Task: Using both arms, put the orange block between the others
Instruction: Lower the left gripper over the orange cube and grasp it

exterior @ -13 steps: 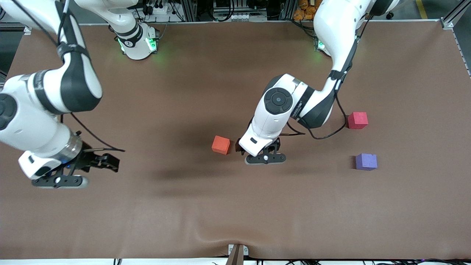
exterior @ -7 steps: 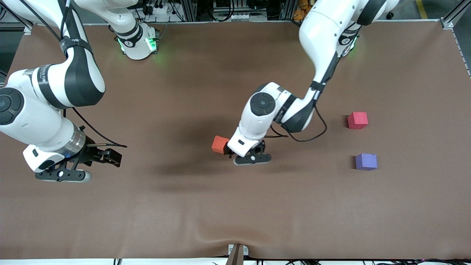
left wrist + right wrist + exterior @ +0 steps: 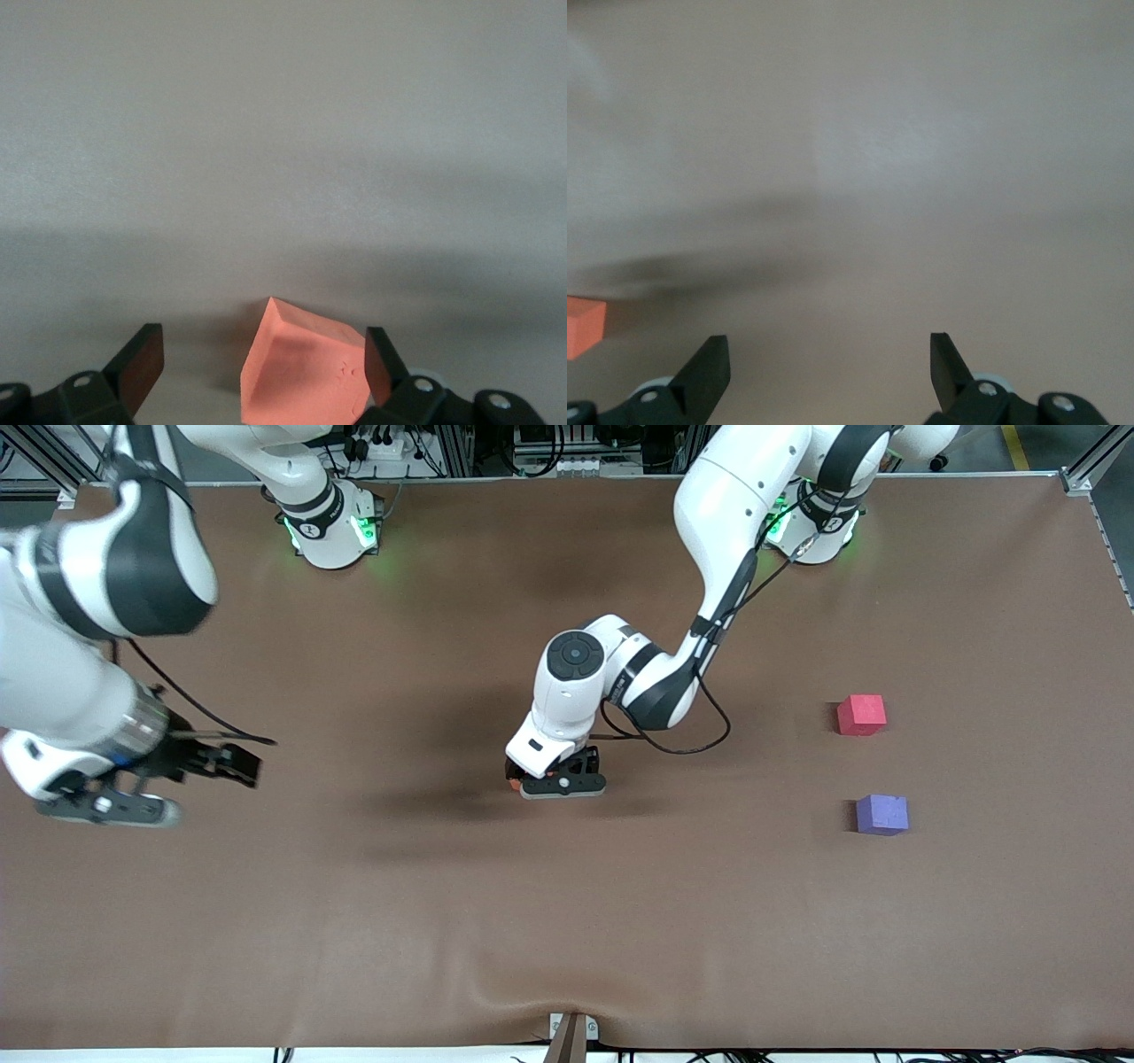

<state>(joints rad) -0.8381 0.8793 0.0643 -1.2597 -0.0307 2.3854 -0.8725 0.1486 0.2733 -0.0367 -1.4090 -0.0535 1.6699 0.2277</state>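
Observation:
The orange block point(image 3: 306, 376) sits on the brown table between my left gripper's point(image 3: 261, 359) open fingers, close to one finger point(image 3: 379, 363) and turned cornerwise to them. From the front, the left gripper point(image 3: 556, 778) is down over the block, and only an orange sliver point(image 3: 511, 784) shows at its edge. The others, a red-pink cube point(image 3: 861, 714) and a purple-blue cube point(image 3: 881, 814), rest apart toward the left arm's end, the purple one nearer the front camera. My right gripper point(image 3: 232, 763) hangs open and empty over the table's right-arm end; its wrist view catches the orange block point(image 3: 585, 326) at the frame's edge.
The brown table mat point(image 3: 567, 921) has a small wrinkle at its front edge by a bracket point(image 3: 571, 1032). Both arm bases point(image 3: 332, 527) glow green along the back edge. Bare mat lies between the red-pink and purple-blue cubes.
My left gripper has slid from beside the orange block toward the right arm's end until it straddles the block. The right arm has drawn back toward its own end.

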